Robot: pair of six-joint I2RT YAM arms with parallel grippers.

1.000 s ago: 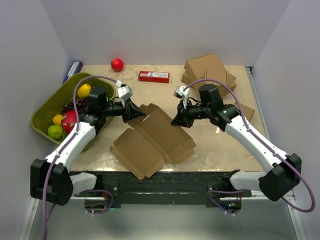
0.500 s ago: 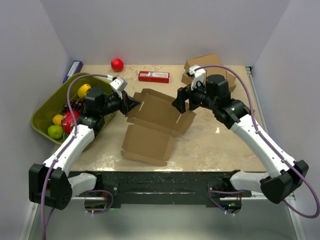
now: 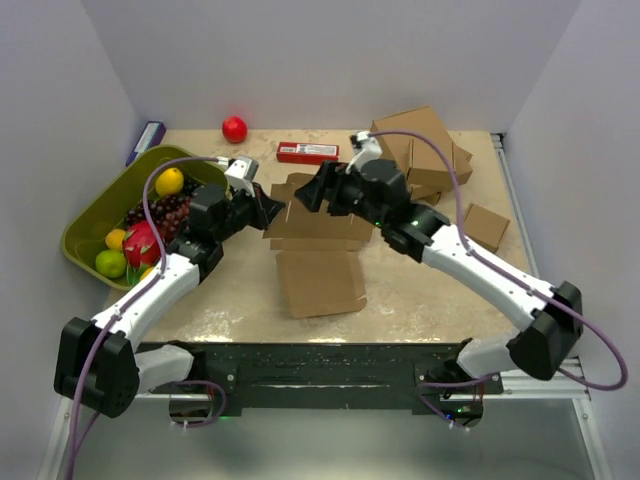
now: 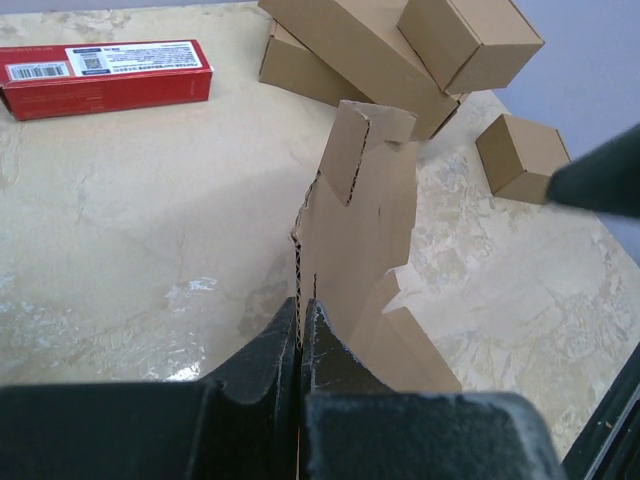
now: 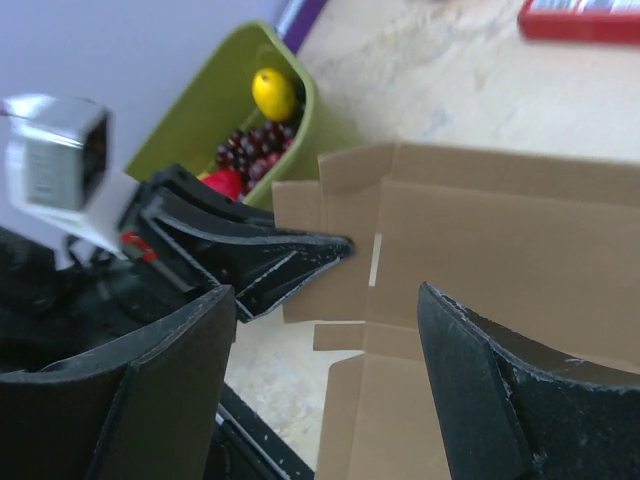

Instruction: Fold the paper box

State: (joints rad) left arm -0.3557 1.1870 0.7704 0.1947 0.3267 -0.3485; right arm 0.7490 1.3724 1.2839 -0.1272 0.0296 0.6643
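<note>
Pinching the left edge of the paper box [image 3: 320, 282], the left gripper [image 3: 272, 210] has its claw pressed together on the corrugated rim, as the left wrist view shows close up. The box sits in the middle of the table [image 3: 430, 290] between the two arms. One panel lies flat toward the near edge, and the rest is raised off the surface, with small side flaps sticking out at the lifted end. The right gripper [image 3: 318, 190] hovers at the far top of the raised panel with its claw spread wide and gripping nothing; whether a finger touches the cardboard cannot be told. The step in hand appears to be bending the raised panel over along its crease. To do it well, the left pinch should not loosen, so the sheet cannot slide or spin. The right claw should meet the panel near the score line and push evenly, not at a loose flap, which would likely buckle. A green basket [image 3: 105, 195] of fruit lies just behind the left arm, and a stack of cardboard boxes [image 3: 415, 140] lies behind the right, so any sweep should be kept small.
</note>
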